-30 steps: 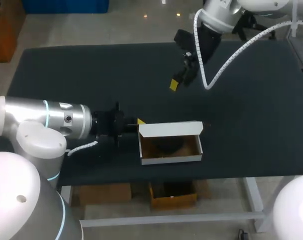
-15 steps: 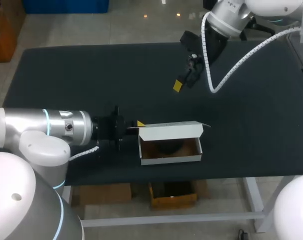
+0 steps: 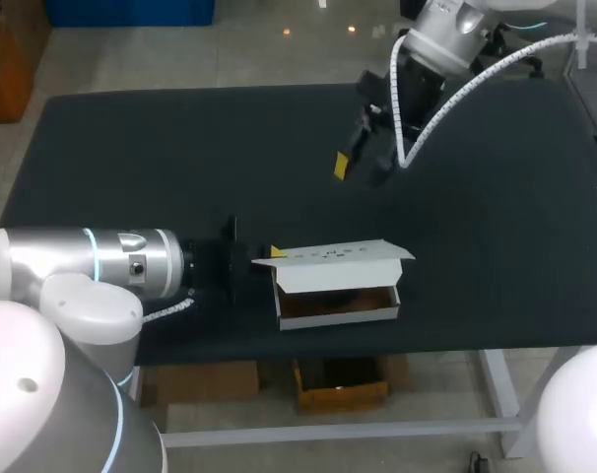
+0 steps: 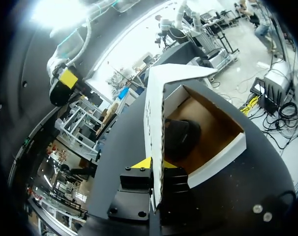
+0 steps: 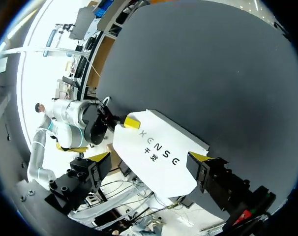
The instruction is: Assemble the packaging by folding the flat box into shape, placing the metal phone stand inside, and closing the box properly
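The white cardboard box [image 3: 338,307] with a brown inside sits low on the dark cloth-covered worktop [image 3: 131,148], at the middle of its width and just back from the near edge, its long side running left to right. Its white lid [image 3: 333,262] is hinged along the far wall and tilts forward over the opening, leaving only a strip of the inside on view from above. In the left wrist view a dark, rounded metal phone stand [image 4: 181,137] lies on the box floor. The left claw [image 3: 269,254] comes in low from the left, and its fingers are pinched on the left edge of the lid, which runs edge-on between them in its own wrist view [image 4: 154,169]. The right claw [image 3: 358,163] hangs above the far half of the worktop, well apart from the box, fingers spread wide with nothing between them; its wrist view looks down on the top of the lid [image 5: 159,147]. The box lies well away from the left, right and far edges, with dark cloth on all three sides.
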{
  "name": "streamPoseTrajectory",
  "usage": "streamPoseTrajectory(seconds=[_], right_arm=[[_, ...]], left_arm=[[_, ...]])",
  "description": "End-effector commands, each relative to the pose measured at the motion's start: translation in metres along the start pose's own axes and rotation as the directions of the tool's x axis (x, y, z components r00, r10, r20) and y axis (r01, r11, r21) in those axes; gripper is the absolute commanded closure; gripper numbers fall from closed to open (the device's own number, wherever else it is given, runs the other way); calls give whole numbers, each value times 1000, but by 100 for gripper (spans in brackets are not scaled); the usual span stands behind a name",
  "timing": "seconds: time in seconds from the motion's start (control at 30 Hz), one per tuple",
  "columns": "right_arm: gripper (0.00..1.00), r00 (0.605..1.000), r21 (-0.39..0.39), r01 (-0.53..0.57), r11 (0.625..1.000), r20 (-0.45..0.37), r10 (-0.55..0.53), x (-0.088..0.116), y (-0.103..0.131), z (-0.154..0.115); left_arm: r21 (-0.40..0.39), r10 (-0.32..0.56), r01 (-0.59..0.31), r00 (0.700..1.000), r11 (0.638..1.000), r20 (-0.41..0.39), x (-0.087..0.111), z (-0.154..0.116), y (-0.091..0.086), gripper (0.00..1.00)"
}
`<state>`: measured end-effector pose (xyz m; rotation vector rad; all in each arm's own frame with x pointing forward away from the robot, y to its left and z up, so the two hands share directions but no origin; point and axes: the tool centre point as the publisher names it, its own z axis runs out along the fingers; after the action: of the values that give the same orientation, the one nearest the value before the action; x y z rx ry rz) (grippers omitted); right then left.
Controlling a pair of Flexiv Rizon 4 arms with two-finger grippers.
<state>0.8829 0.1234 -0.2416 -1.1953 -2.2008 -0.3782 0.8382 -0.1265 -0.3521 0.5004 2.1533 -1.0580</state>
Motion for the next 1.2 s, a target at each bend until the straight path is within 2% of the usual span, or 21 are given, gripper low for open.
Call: streamPoseTrajectory(seconds=[0.03, 0.2, 0.53, 0.9, 1.03, 1.1, 1.2], right_arm=[[0, 990, 88, -126, 988, -46, 131, -5, -2, -3], [0, 968, 115, -219, 969, -98, 230, -7, -14, -1], [0, 968, 115, -219, 969, -98, 230, -7, -14, -1], [0, 968, 115, -219, 969, -98, 230, -7, -14, -1], [0, 931, 149, -358, 922, -21, 364, -5, -15, 7], [0, 896, 160, -442, 883, 30, 443, -5, -22, 13], [0, 867, 150, -497, 854, 67, 493, -6, -33, 18]], left_arm=[[0, 18, -18, 999, 1000, 39, 10, 2, 1, 100], [8, 37, -37, 998, 999, 43, 10, 5, 4, 100], [68, 112, -117, 991, 991, 70, 4, 12, 12, 100], [62, 147, -153, 985, 986, 96, 0, 15, 15, 100], [53, 152, -159, 982, 986, 111, 0, 14, 15, 100], [50, 161, -168, 980, 984, 119, 0, 12, 15, 100], [49, 175, -183, 976, 982, 127, 0, 11, 14, 100]])
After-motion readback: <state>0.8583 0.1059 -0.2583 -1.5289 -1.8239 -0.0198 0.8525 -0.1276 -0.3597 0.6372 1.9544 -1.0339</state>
